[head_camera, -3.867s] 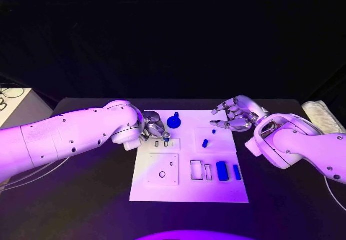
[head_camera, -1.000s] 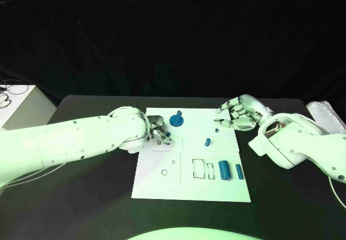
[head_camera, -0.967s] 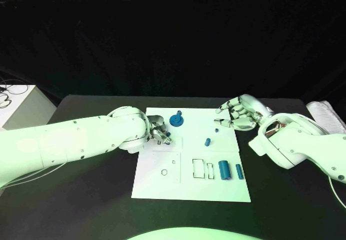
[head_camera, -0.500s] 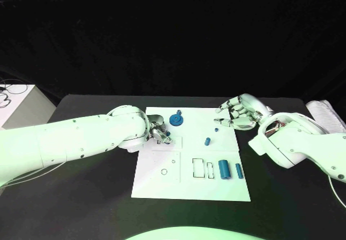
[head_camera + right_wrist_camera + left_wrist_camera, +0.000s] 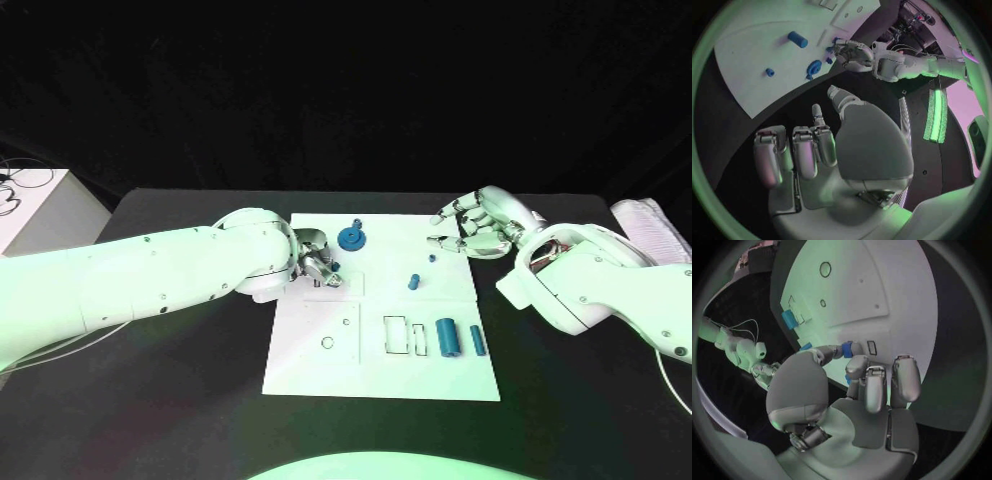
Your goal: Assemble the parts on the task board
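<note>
The white task board [image 5: 378, 375] lies mid-table. My left hand [image 5: 315, 265] is low over the board's small slots on its left side, pinching a small blue piece [image 5: 848, 349] between thumb and a finger, close to a rectangular slot [image 5: 872, 347]. My right hand [image 5: 476, 228] hovers at the board's far right edge, fingers loosely apart, holding nothing. On the board lie a blue round knob [image 5: 352, 238], a small peg [image 5: 413, 282], a tiny piece [image 5: 430, 259], a blue cylinder [image 5: 447, 338] and a thinner bar [image 5: 476, 342]. The right wrist view shows the small peg and knob [image 5: 814, 70].
Two outlined rectangular slots [image 5: 394, 337] sit beside the cylinder, and a round hole [image 5: 327, 343] is near the board's left front. A white box [image 5: 29, 215] with cables stands at the table's left edge. A pale stack [image 5: 642, 220] lies at the far right.
The left hand has barely shifted at the small slots, still pinching the blue piece. The right hand keeps its place.
</note>
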